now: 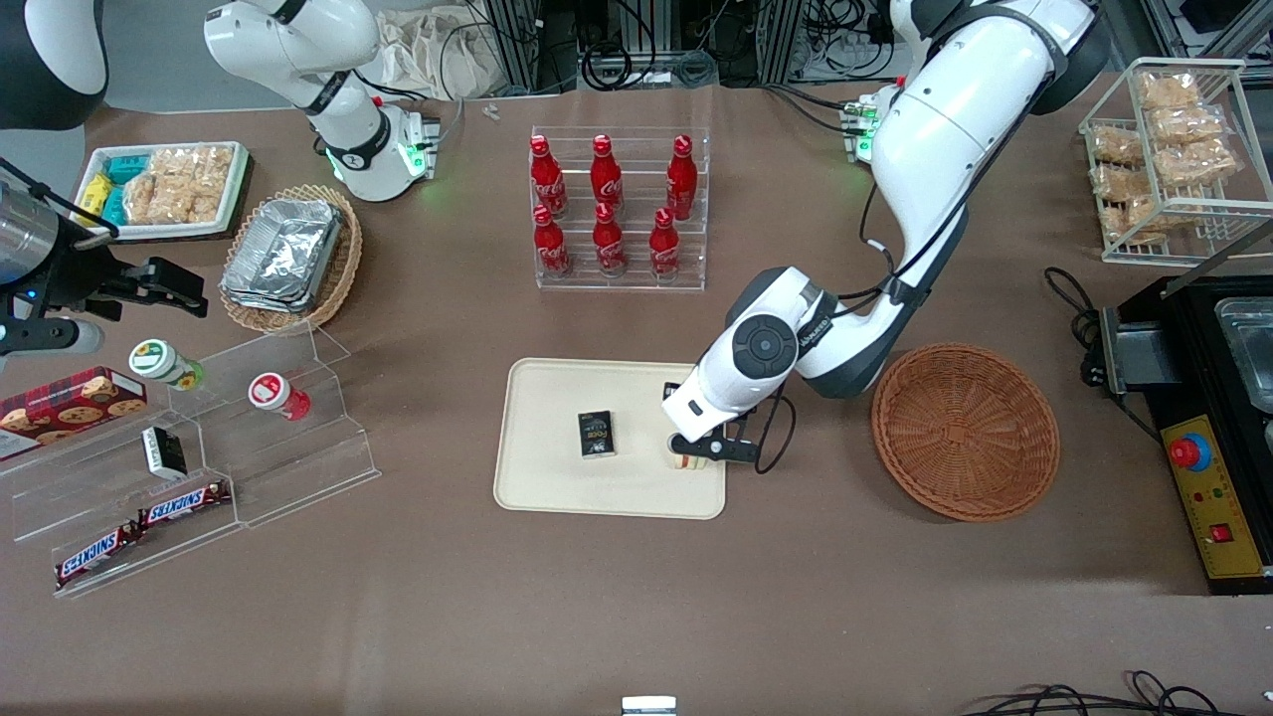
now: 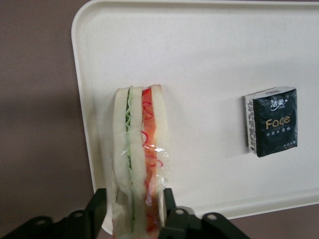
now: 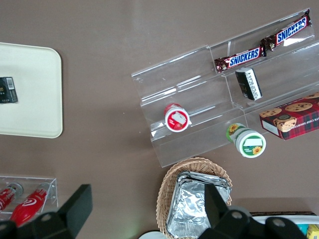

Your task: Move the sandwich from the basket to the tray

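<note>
Black pincer (image 2: 132, 211) fingers clamp the triangular white-bread sandwich (image 2: 139, 154) with red and green filling by its two bread faces, so the wedge stands on edge with its layers showing. It sits over the large cream-beige rectangular plastic tray (image 1: 557, 477), at the corner farthest from the front camera toward the working arm's end of the bench, well apart from the small dark tissue packet (image 1: 597, 435). Emptied, the round reddish-brown woven wicker basket (image 1: 965, 431) lies beside the tray, so only letting go seems left.
</note>
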Controlling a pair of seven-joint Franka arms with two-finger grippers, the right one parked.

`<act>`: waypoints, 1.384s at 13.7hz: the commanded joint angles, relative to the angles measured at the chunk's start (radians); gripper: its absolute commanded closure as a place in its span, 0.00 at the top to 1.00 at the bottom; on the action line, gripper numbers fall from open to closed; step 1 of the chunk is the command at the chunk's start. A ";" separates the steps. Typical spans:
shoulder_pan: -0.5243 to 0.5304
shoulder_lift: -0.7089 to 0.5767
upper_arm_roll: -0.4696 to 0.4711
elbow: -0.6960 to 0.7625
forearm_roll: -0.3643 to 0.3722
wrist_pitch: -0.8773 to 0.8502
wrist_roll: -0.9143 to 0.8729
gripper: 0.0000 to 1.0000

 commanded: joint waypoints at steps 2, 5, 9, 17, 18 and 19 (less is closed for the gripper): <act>0.008 -0.080 0.009 0.016 0.010 -0.129 -0.023 0.99; 0.098 -0.208 0.004 0.017 0.007 -0.263 -0.009 0.99; 0.215 -0.380 0.004 0.015 0.004 -0.499 -0.009 0.99; 0.485 -0.565 0.007 0.007 -0.016 -0.685 0.403 0.99; 0.508 -0.572 0.007 0.010 -0.019 -0.684 0.458 1.00; 0.517 -0.574 0.007 0.016 -0.028 -0.684 0.472 1.00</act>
